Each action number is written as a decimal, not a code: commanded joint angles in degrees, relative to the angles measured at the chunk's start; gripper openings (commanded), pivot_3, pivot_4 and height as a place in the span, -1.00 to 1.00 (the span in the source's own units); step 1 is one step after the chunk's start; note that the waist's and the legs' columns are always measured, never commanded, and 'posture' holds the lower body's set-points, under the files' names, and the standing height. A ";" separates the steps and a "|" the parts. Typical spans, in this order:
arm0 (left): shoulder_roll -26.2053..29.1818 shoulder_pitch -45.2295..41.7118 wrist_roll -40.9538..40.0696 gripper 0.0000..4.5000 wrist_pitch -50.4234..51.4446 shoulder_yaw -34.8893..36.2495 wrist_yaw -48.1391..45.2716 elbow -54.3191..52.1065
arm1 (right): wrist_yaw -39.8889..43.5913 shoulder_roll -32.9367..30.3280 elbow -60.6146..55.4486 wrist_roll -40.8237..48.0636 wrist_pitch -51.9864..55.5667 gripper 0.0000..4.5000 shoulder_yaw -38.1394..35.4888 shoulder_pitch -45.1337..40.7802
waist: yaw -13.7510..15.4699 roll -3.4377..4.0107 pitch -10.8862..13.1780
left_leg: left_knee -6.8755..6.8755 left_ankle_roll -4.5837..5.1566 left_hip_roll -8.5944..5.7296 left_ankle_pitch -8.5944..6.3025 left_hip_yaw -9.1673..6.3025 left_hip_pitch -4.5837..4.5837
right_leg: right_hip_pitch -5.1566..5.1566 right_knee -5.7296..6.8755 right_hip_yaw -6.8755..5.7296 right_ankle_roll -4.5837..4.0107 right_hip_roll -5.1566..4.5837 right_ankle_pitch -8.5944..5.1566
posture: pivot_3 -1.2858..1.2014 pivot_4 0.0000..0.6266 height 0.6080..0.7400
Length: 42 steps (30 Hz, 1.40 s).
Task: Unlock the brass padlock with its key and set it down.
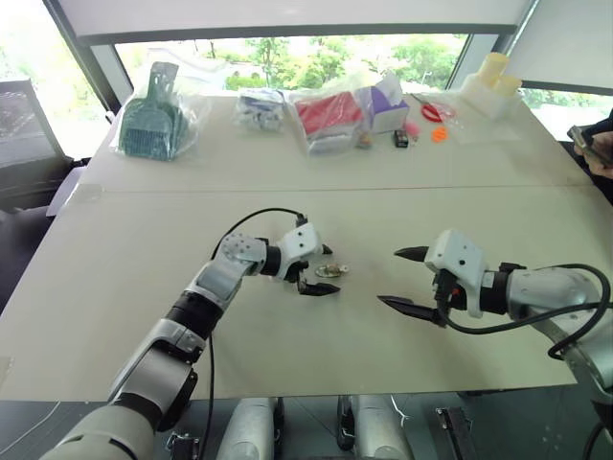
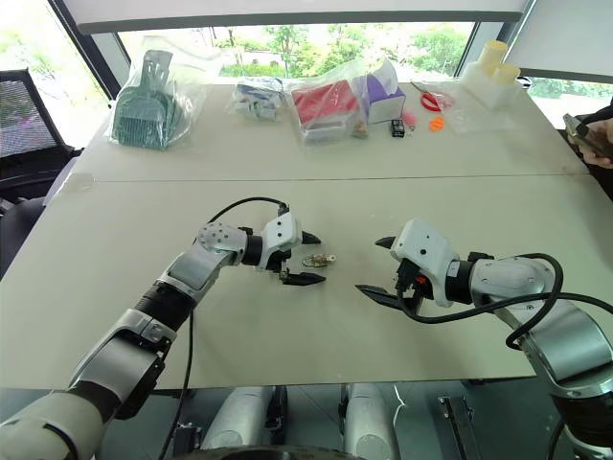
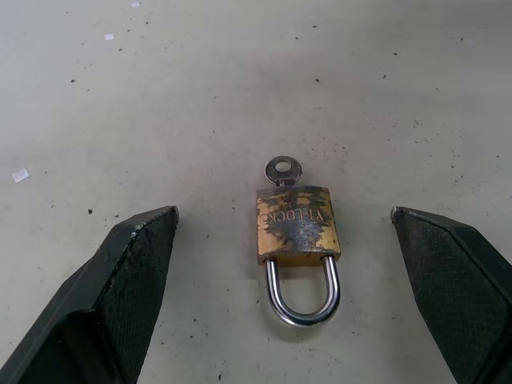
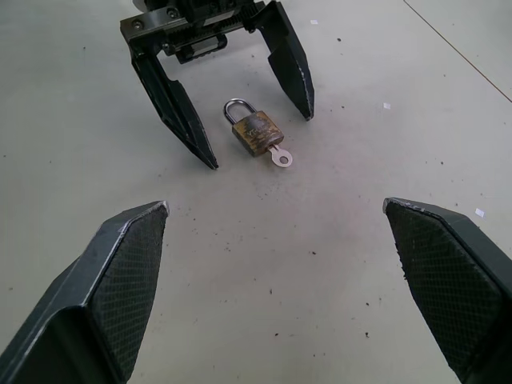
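So the brass padlock (image 3: 298, 236) was lying flat on the pale worktop (image 1: 287, 220), right between the two black fingers (image 3: 120, 280) of the left claw (image 1: 319, 267), but neither finger was touching it. That claw was spread wide and released, hovering low over the lock with nothing in its grip. The key (image 3: 282, 170) was sticking out of the bottom of the lock body, round head pointing away from the left wrist, and the silvery shackle (image 3: 302, 296) curved back toward it. From what I could see, both shackle legs ran into the body, so I couldn't tell if it was actually unlocked. The brass looked pretty tarnished, with dark blotches across the stamped lettering. The right claw (image 1: 404, 278) sat well apart from the lock on the other side, also gaping wide and holding nothing, aimed roughly at the padlock and the other claw. Along the far edge of the worktop there was a row of stuff in clear plastic bags: a green dustpan-looking thing (image 1: 153, 120), something red (image 1: 329, 115) and something purple (image 1: 386, 96), plus a small orange bit (image 1: 440, 134) nearby.
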 commanded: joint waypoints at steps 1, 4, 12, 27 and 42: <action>-0.17 1.38 1.08 0.74 0.45 0.53 1.12 -1.77 | 0.07 -0.23 -1.73 -0.04 -1.15 1.00 -1.47 -0.77 | 0.43 0.00 0.00 | 0.00 0.00 0.00 0.00 0.00 0.01 | 0.00 0.00 0.00 0.00 0.00 0.00 | 0.03 -0.52 1.00; 0.38 2.57 1.29 0.18 1.47 0.39 0.76 -3.64 | 0.27 -0.30 -1.26 -0.37 -1.48 1.00 -1.15 -1.16 | 0.71 0.00 0.00 | 0.00 0.00 0.00 0.00 0.00 0.02 | 0.00 0.00 0.00 -0.01 0.00 0.00 | 0.03 -0.52 1.00; 2.33 2.99 1.41 -0.67 4.20 1.07 0.09 -6.51 | 0.20 0.45 0.01 -2.19 -3.36 1.00 0.83 -3.44 | 0.68 0.01 -0.01 | 0.00 0.00 0.01 0.00 0.00 0.07 | 0.02 0.01 0.00 -0.06 0.01 0.01 | 0.03 -0.52 1.00; 12.02 -9.51 -7.62 -0.67 11.12 9.29 -13.62 -9.40 | -6.73 11.27 11.25 -25.44 -26.32 1.00 16.43 -15.51 | 0.77 -0.01 0.01 | 0.02 0.00 -0.04 0.02 0.06 -0.06 | -0.09 0.06 0.00 -0.02 0.05 0.02 | 0.03 -0.52 1.00; 11.74 -10.30 -9.18 -0.67 13.22 9.88 -14.76 -11.50 | -9.25 17.99 20.98 -38.60 -39.32 0.15 21.08 -22.03 | 0.55 0.00 0.01 | 0.02 -0.02 -0.04 0.03 0.11 -0.05 | -0.08 0.08 -0.01 0.00 0.06 0.02 | 0.03 -0.52 1.00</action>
